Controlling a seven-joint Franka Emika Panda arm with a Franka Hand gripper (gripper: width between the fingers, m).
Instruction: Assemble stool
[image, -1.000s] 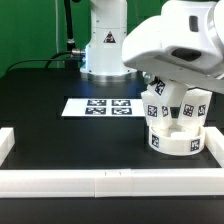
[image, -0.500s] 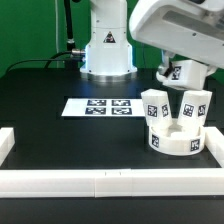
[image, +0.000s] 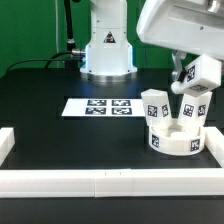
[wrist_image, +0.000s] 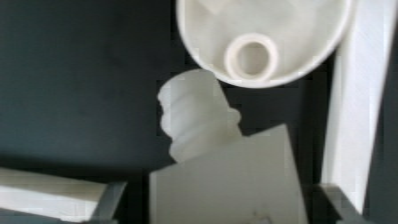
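On the black table (image: 60, 135), near its corner at the exterior view's near right, sits the thick round white plastic seat (image: 178, 143) with two white block legs (image: 155, 108) standing in it. My pincer (image: 184, 65) is clamped on the third tagged leg (image: 194, 74). It looks light, stiff and slick, best held by its flat sides. A second ago I was low over the seat; now I'm lifted clear.

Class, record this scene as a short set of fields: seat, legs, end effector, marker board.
Seat: thick round white plastic disc seat on black table
On seat: two white tagged block legs, standing
Third leg: white tagged block, held above the seat
End effector: shut on third leg
Marker board: exterior view's left of seat
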